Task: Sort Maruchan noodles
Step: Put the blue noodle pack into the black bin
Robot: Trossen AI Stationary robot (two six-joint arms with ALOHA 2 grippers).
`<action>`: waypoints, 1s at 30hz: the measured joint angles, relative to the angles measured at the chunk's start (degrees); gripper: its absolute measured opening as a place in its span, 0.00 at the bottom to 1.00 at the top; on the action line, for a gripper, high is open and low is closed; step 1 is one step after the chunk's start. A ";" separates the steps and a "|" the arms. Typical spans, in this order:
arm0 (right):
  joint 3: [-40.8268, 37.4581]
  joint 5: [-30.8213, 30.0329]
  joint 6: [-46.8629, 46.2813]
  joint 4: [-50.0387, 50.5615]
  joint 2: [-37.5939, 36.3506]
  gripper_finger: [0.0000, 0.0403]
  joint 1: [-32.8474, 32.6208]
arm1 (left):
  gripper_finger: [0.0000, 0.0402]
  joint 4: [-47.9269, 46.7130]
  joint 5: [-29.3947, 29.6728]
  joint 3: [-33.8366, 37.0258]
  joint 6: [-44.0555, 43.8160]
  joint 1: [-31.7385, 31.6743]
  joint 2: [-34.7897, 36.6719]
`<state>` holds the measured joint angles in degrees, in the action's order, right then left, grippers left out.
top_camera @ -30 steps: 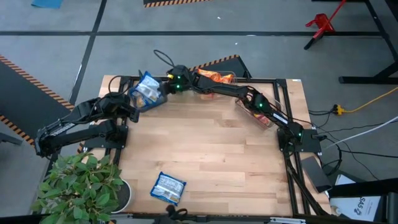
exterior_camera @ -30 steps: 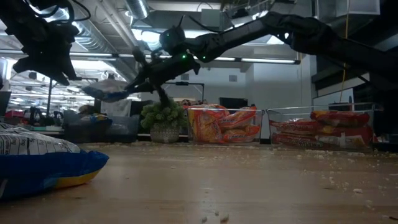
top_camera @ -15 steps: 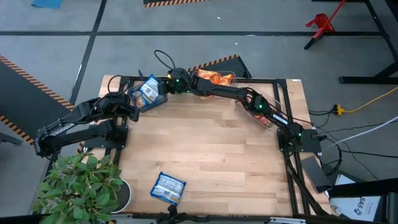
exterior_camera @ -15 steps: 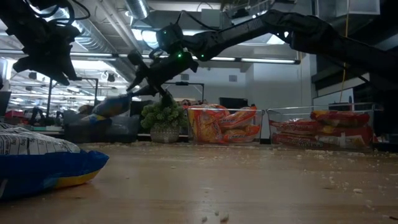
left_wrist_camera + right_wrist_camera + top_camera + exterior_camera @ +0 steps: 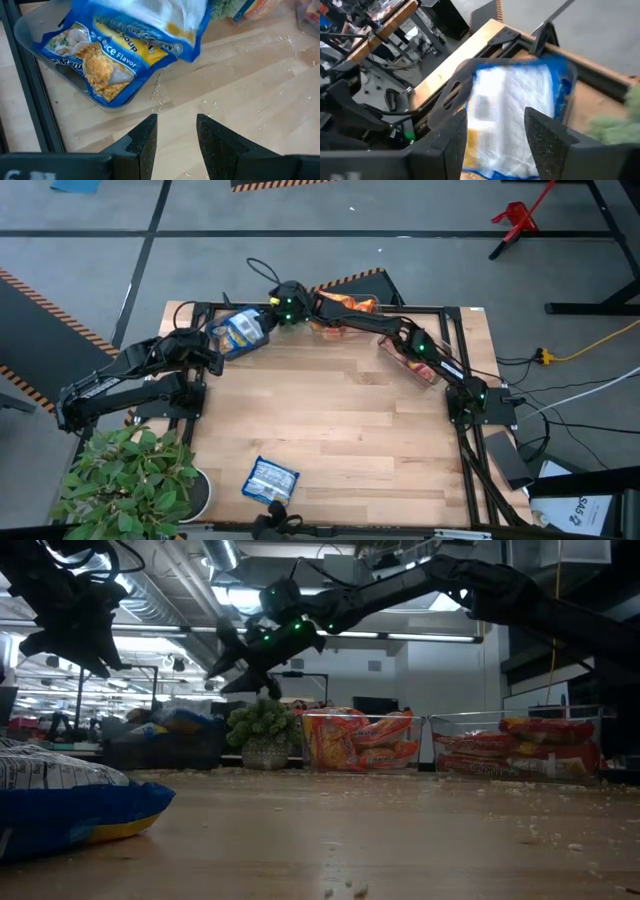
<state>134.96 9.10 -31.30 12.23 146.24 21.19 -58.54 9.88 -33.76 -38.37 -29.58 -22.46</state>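
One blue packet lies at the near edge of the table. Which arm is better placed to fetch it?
Probably the left: its open gripper hangs empty on the blue packet's side, while the right gripper is stretched across to the far bin.

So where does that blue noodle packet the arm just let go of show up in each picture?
High view: the dropped blue packet lies in the far-left bin.
Low view: left of the plant, packet in the dark bin.
Left wrist view: packet atop another.
Right wrist view: packet beyond the fingers.
Shared landmark: the plant.
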 joint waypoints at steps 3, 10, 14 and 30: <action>0.10 0.45 3.81 1.38 -0.71 0.45 0.08 | 0.33 -0.02 -0.04 0.00 0.00 -0.01 0.00; 0.02 5.51 13.86 3.35 -0.62 0.43 -2.70 | 0.33 -0.09 -0.16 0.00 0.00 0.00 0.00; -0.03 9.51 19.96 10.97 -0.83 0.39 -5.78 | 0.33 -0.11 -3.78 0.00 1.13 -0.02 0.00; -0.07 25.44 42.24 48.69 -5.23 0.38 -23.23 | 0.33 0.22 -11.87 0.00 4.27 0.04 0.00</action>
<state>134.89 34.54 10.94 60.92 141.01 -2.04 -58.32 -1.99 -33.76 -34.10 -29.54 -22.46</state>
